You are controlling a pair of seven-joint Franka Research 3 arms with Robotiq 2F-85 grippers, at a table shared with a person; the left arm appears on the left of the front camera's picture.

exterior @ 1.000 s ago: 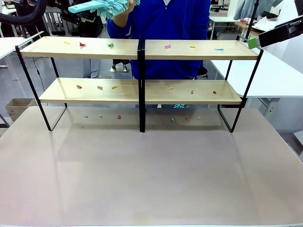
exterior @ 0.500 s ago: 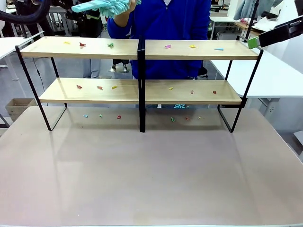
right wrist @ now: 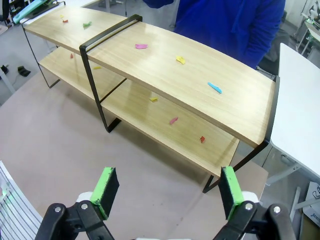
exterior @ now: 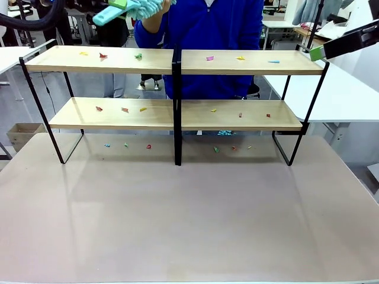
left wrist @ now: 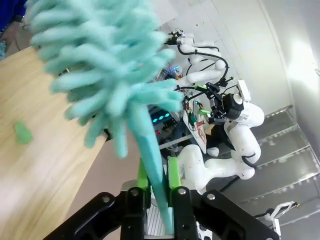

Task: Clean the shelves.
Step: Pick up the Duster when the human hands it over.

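The left claw [left wrist: 157, 172] has just come together on the teal duster [left wrist: 107, 75]: in its wrist view both green pads press the handle from either side, where a second ago the claw stood wide. In the front view, at about 11 o'clock, the handle's free end has tipped downward since then. The person's hand [exterior: 153, 18] looks to be still on the fluffy head, though the picture's top edge cuts that off, so the handover is probably not finished.

The shelves [exterior: 118, 60] stand at 12 o'clock on the far side of the tabletop [exterior: 189, 213], both boards still dotted with coloured paper scraps [exterior: 209, 58]; no sweeping has begun. The right claw [right wrist: 167, 192] hangs with its pads apart and nothing between them, up at 2 o'clock by the rack's right end.
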